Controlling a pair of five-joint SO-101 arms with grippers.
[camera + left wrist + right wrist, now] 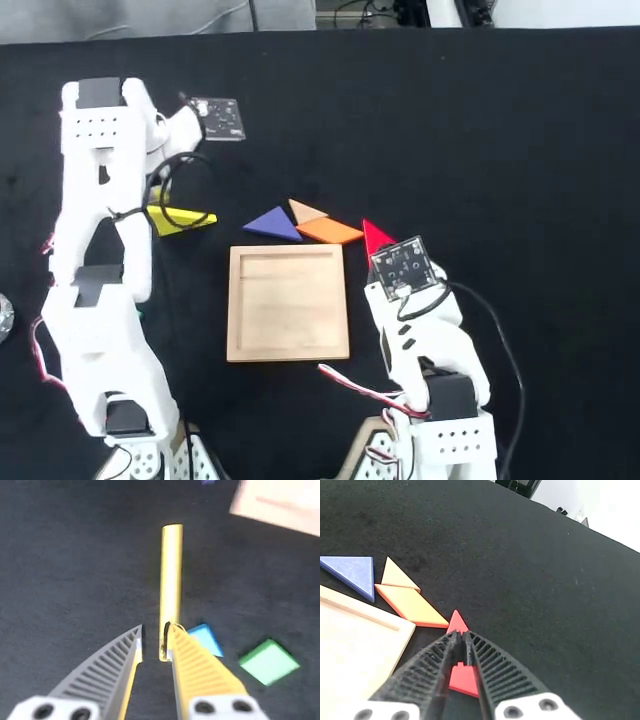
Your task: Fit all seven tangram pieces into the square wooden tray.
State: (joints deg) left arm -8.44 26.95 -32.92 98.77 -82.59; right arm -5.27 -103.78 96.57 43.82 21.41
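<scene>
Yellow triangle (171, 580): it is edge-up on the table below left gripper (154, 631), ideally levelling before lowering into tray (236, 302); right gripper (461, 636) closed over red triangle (457, 624).

The setting looks like a robotics lab or test bench. Two white printed arms, the left arm (100, 250) and the right arm (430, 345), stand on a worktop (520, 150) draped in black cloth, with loose wiring (360, 385) and a bare camera board (405, 265). Well beyond the right pincer (460, 636), past the worktop's far edge, dark equipment (517, 485) stands against a white wall (615, 505).
</scene>
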